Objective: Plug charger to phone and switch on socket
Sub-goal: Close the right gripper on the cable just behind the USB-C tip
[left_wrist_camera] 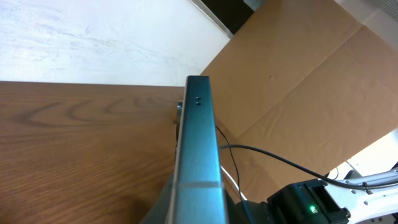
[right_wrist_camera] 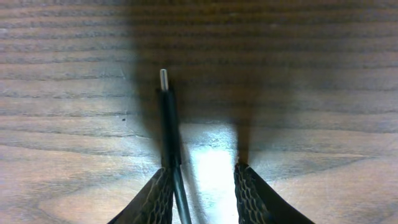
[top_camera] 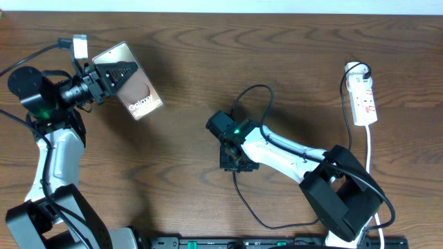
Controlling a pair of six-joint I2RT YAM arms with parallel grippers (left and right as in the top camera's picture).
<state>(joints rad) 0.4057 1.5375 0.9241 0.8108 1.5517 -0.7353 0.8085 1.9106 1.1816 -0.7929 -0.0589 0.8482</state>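
In the right wrist view, the right gripper [right_wrist_camera: 203, 168] has its 2 ribbed black fingers [right_wrist_camera: 155, 198] spread apart and clamps nothing. The charger [right_wrist_camera: 168, 124] lies on the table [right_wrist_camera: 323, 74] along the inner side of 1 finger. It is a slim black plug that ends, further out, in a short silver tip. Whether it touches that finger I cannot tell. Only this view shows the tip.

The left wrist view shows the phone [left_wrist_camera: 198, 149] edge-on, a thin blue-grey frame with 2 tiny holes near its far end, held off the wood. Beyond it stands a brown cardboard sheet [left_wrist_camera: 298, 68].

Only the overhead view shows the layout. The charger's thin black cable runs in a curve on the near side of the right gripper at mid-table. At the far left, the left gripper [top_camera: 114, 72] is closed on the phone, whose tan screen with white "Galaxy" lettering faces up at a tilt. At the far right lies the socket [top_camera: 363, 97], a white strip with red marks, well apart from both grippers.
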